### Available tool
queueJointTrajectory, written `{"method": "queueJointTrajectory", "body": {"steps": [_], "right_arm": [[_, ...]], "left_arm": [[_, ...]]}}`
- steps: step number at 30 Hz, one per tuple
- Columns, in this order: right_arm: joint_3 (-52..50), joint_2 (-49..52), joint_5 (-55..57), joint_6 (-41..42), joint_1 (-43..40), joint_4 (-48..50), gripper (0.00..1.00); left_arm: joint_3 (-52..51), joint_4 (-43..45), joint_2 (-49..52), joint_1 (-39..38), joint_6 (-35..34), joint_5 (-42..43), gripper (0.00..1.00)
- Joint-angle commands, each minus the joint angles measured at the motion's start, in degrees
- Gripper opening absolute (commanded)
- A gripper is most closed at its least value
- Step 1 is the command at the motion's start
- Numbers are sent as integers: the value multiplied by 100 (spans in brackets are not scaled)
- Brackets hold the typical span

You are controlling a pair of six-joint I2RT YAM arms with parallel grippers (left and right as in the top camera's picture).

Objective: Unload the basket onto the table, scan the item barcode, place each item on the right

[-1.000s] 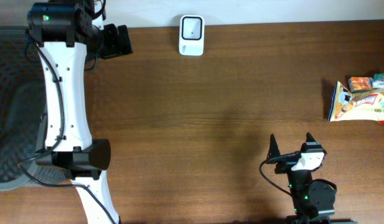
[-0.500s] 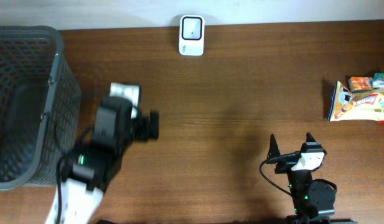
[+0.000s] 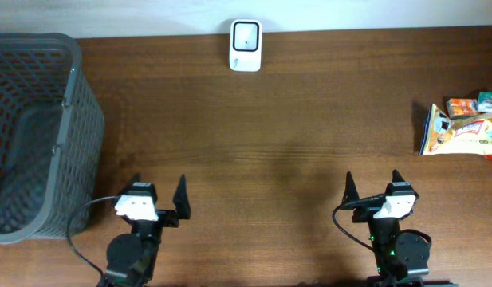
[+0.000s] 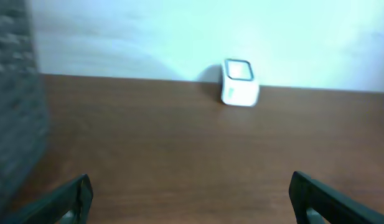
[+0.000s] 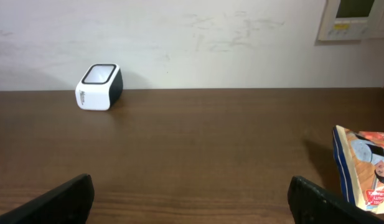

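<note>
Grey mesh plastic basket point(image 3: 86, 104) at 9 o'clock. Left end effector point(image 3: 158, 193), 7 o'clock: jaws spread, empty. White box-shaped barcode scanner point(image 3: 246, 45), 12 o'clock. Right end effector point(image 3: 373, 187), 5 o'clock: jaws spread, empty. Orange-and-blue snack packet point(image 3: 461, 134) lies at 3 o'clock, untouched.

White scanner point(image 3: 246, 45), black top; grey mesh basket point(image 3: 80, 104); brown woodgrain table point(image 3: 293, 119); orange-blue-white snack packets point(image 3: 461, 131).

White barcode scanner point(image 3: 246, 45) at far edge, snack bag point(image 3: 462, 134) far right
</note>
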Motion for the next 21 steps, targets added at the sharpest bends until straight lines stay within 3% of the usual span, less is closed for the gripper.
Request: {"method": "queueJointTrajectory", "body": {"steps": [1,6,10,15,21], "right_arm": [[-42,-37,9,63,-7,-31,99],[-42,-37,7,63,-7,-28,98],[-42,-37,7,63,-7,-28,98],[-42,-37,7,63,-7,-31,99],[-42,-37,7,61,-7,-28,98]], "left_arm": [[-310,22,-417,470,87,297,99],[-647,-195,-1259,887,87,267,99],[-647,-317,-1300,1307,94,245,99],[-640,-376,-1300,1432,896,476,99],[-636,-396,-1300,1403,892,597,99]]}}
